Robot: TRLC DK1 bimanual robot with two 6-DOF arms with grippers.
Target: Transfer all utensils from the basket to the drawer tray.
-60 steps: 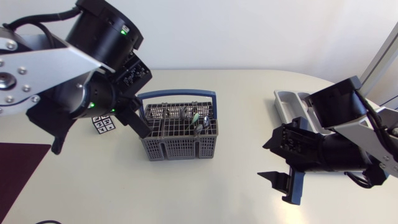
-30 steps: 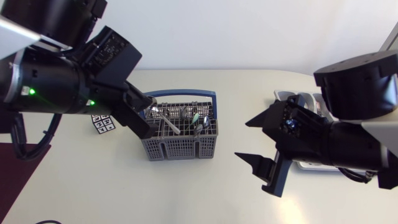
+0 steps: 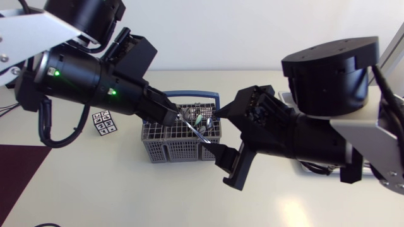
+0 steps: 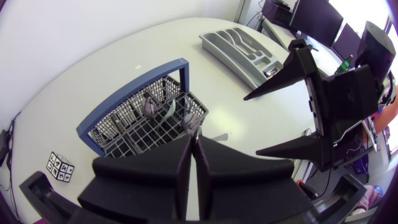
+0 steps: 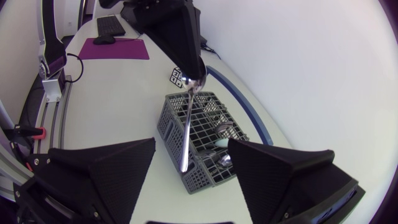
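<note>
Holds a spoon pinched tight in the left gripper, hanging over the basket, higher than half a second ago. Has swung the right gripper in just beside the basket's right end, fingers spread wide, empty. Leaves other utensils standing in the basket, drawer tray well beyond it.

The head view looks down from above on the table, both arms and the basket. The left wrist view peers closely past the left gripper over the basket toward the right gripper. The right wrist view faces back, the spoon close ahead. All three views share the basket.
</note>
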